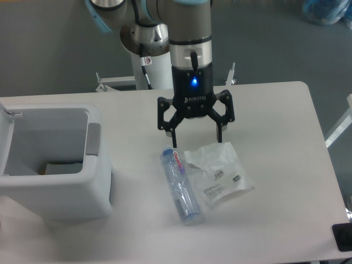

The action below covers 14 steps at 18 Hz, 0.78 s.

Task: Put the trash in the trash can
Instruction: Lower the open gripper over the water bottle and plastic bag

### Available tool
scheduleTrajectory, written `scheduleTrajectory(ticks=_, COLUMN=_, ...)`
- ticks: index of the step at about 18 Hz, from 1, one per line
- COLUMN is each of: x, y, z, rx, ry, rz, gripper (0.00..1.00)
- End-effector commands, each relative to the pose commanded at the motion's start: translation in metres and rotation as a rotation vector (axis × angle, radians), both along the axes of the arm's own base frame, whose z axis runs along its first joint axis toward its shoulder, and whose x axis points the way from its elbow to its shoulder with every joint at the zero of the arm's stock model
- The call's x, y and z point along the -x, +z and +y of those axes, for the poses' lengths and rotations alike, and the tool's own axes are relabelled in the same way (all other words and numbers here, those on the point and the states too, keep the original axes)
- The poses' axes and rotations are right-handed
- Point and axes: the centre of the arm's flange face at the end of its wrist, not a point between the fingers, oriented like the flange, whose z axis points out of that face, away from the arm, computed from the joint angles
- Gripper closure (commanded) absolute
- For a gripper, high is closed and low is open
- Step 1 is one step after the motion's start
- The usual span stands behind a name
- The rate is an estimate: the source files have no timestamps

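The trash lies mid-table: a slim clear bluish bottle (179,184) with a red-pink label, on its side, and touching its right side a see-through plastic bag (219,174) with a white printed label. My gripper (196,138) hangs open high above and behind them, its fingers spread wide over the bag's far edge and the bottle's cap end, holding nothing. The trash can (52,165), a large white boxy bin with a grey side panel, stands at the left of the table.
A dark object (344,236) sits at the table's front right corner. The table's right edge (322,137) runs close by a white frame piece. The arm's base post (151,71) rises behind the table.
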Motion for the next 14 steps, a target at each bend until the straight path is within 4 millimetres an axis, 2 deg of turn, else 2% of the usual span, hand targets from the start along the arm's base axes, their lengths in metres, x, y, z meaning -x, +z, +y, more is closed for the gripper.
scheduleTrajectory(ticks=8, x=0.010, y=-0.054, z=0.007, rx=0.083, ry=0.010, rz=-0.076, gripper=0.00)
scheduleTrajectory(ticks=12, x=0.012, y=-0.097, z=0.037, rx=0.155, ry=-0.009, rz=-0.099, gripper=0.00)
scheduleTrajectory(ticks=14, x=0.016, y=-0.124, z=0.045, rx=0.184, ry=-0.016, rz=-0.131, gripper=0.00)
